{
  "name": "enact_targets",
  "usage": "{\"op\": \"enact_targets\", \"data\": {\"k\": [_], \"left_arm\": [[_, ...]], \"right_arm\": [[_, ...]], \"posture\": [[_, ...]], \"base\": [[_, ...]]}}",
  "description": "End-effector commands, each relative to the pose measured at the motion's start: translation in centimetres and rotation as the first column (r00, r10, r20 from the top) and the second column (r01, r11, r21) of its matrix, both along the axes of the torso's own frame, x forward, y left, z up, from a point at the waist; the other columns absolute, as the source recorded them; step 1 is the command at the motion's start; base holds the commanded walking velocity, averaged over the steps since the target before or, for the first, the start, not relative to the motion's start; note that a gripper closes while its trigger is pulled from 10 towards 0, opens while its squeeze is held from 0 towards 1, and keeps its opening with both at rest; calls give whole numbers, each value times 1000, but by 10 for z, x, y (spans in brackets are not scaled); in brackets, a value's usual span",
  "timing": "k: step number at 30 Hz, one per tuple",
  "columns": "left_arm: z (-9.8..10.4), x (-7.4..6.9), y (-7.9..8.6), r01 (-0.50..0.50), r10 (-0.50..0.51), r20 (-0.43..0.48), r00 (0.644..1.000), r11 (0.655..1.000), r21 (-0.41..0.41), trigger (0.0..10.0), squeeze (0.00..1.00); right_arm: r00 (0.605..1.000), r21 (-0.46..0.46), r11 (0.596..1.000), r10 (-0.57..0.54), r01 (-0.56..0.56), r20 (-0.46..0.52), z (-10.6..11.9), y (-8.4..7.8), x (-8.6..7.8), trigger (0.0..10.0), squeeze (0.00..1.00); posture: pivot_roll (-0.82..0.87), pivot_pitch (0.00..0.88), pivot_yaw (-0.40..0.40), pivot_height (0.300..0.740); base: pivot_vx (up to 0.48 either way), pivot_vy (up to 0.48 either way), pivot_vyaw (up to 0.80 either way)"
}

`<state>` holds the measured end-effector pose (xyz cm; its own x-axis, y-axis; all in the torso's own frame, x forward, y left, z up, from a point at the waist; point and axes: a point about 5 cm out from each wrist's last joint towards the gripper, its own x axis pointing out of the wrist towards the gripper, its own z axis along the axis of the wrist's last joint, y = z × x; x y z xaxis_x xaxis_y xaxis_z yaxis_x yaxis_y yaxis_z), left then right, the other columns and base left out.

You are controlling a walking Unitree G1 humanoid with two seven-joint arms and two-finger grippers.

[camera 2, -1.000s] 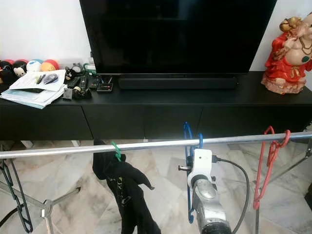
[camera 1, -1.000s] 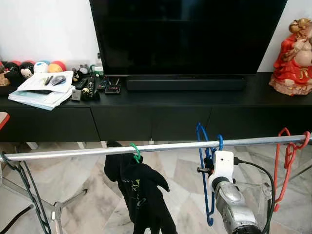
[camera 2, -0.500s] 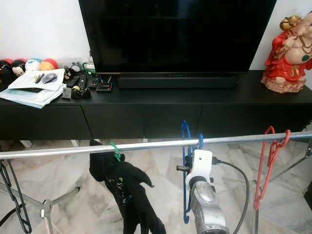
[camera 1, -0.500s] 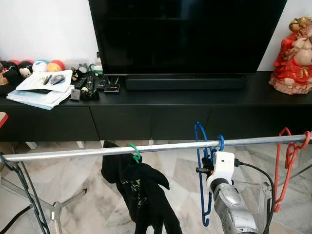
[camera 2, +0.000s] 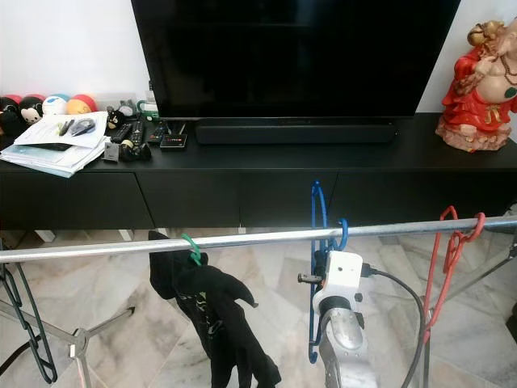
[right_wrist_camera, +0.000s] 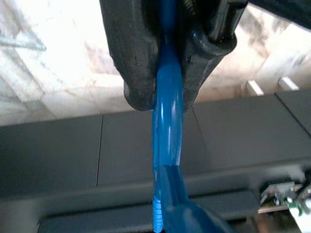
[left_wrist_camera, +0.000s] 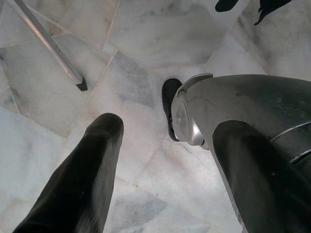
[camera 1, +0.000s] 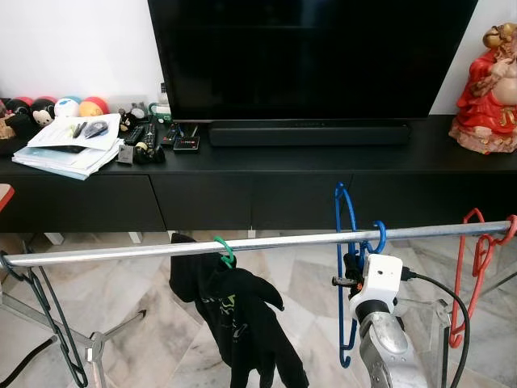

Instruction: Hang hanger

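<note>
Right gripper (right_wrist_camera: 163,73) is clamping blue hanger (camera 1: 346,242), its hook sitting at the rail (camera 1: 121,252). Next is likely lifting the hook off the rail, still holding the hanger. Left gripper (left_wrist_camera: 165,145) is hanging idle, fingers wide apart.

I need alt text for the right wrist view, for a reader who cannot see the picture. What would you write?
The right pincer, its two black fingers shut on a glossy blue plastic hanger, holds the hanger's bar running away from the camera. Behind it stand the dark front panels of a low black cabinet, with pale marble floor beyond.
</note>
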<state>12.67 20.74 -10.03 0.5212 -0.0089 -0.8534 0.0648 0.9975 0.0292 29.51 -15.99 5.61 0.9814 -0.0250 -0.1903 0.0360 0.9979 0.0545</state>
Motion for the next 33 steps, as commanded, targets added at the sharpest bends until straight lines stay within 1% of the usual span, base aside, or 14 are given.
{"op": "enact_targets", "data": {"k": [1, 6, 10, 11, 12, 13, 16, 17, 18, 19, 25, 29, 31, 33], "left_arm": [[-3, -2, -10, 37, -37, -25, 999, 999, -13, 10000, 0], [-3, 0, -16, 40, -40, -26, 999, 999, -15, 10000, 0], [-3, -2, -10, 36, -36, -29, 999, 999, -8, 10000, 0], [-3, -2, -10, 36, -36, -29, 999, 999, -7, 10000, 0], [-3, -2, -10, 36, -36, -29, 999, 999, -6, 10000, 0], [-3, -2, -9, 36, -36, -28, 999, 999, -7, 10000, 0], [-3, -3, -9, 36, -36, -28, 999, 999, -7, 10000, 0], [-3, -3, -9, 35, -36, -28, 999, 999, -7, 10000, 0], [-3, -3, -9, 35, -36, -28, 999, 999, -7, 10000, 0], [-3, -3, -9, 34, -35, -28, 999, 999, -8, 10000, 0], [-2, -3, -6, 27, -27, -24, 999, 1000, -5, 10000, 0], [-2, -1, -6, 16, -16, -16, 1000, 1000, -4, 10000, 0], [-2, -1, -6, 17, -17, -17, 1000, 1000, -2, 10000, 0], [-2, -1, -6, 18, -18, -18, 1000, 1000, -2, 10000, 0]], "right_arm": [[1000, -14, 1000, 7, -7, 1, -2, 1, -3, 10000, 0], [999, -31, 1000, -4, 3, -44, -16, -2, -12, 10000, 0], [997, -46, 999, -30, 27, -69, -22, -6, -17, 10000, 0], [997, -45, 998, -36, 33, -69, -24, -7, -18, 9333, 0], [997, -44, 998, -38, 35, -68, -24, -7, -19, 9333, 0], [996, -40, 998, -59, 56, -72, -28, -9, -24, 0, 0], [994, -46, 997, -73, 70, -82, -34, -11, -31, 0, 0], [991, -45, 996, -86, 81, -106, -41, -11, -36, 2196, 0], [991, -45, 996, -86, 81, -106, -41, -11, -36, 2196, 0], [988, -48, 995, -88, 83, -129, -47, -12, -40, 10000, 0], [959, -49, 995, -94, 84, -268, -77, -17, -54, 10000, 0], [902, -64, 996, -84, 63, -424, -104, -21, -72, 10000, 0], [859, -83, 995, -92, 58, -503, -116, -24, -84, 10000, 0], [829, -88, 994, -99, 61, -550, -124, -26, -93, 10000, 0]], "posture": [[134, 47, 3, 740], [134, 48, 3, 740], [136, 47, 3, 740], [136, 47, 3, 740], [136, 47, 3, 740], [136, 47, 3, 740], [138, 45, 1, 740], [138, 45, 1, 740], [138, 45, 1, 740], [135, 42, 2, 740], [139, 38, 0, 740], [135, 31, 3, 740], [132, 27, 5, 740], [132, 27, 5, 740]], "base": [[0, 0, 0], [0, 0, 0], [0, 0, 0], [0, 0, 0], [0, 0, 0], [0, 0, 0], [0, 0, 0], [0, 0, 0], [0, 0, 0], [0, 0, 0], [0, 0, 0], [0, 0, 0], [0, 0, 0], [0, 0, 0]]}}
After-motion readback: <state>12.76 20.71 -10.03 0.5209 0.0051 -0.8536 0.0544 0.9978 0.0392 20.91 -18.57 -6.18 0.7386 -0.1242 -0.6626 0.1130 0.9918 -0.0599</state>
